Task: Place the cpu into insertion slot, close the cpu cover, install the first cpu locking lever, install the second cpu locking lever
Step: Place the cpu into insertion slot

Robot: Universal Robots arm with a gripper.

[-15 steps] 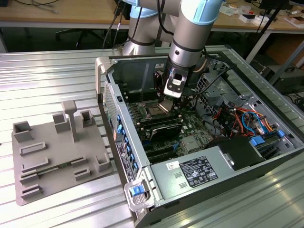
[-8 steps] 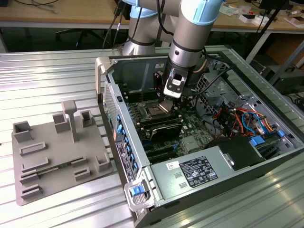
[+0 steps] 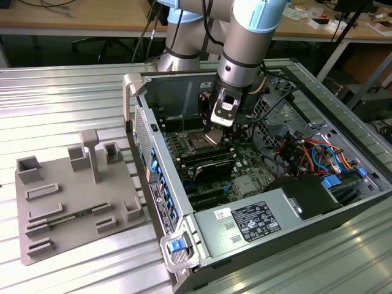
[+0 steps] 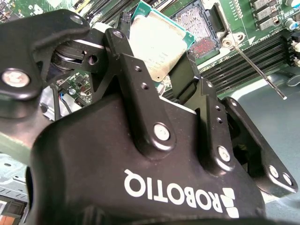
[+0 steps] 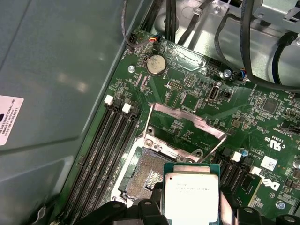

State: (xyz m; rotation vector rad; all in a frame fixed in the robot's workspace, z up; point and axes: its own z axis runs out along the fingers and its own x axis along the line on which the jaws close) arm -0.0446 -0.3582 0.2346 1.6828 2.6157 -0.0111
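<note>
The black fingers (image 4: 135,77), closed on the flat silvery square cpu (image 5: 191,197), hold it just beside the open dark-centred insertion slot (image 5: 143,174).

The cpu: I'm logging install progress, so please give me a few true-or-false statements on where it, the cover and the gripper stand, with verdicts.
1. The gripper is shut on the cpu. True.
2. The cpu cover stands hinged open, off the insertion slot. True.
3. The cpu is seated in the insertion slot. False: the gripper holds it clear of the slot, whose contact field is bare.
4. The gripper hangs outside the computer case. False: it reaches inside the open case, over the motherboard.
</note>
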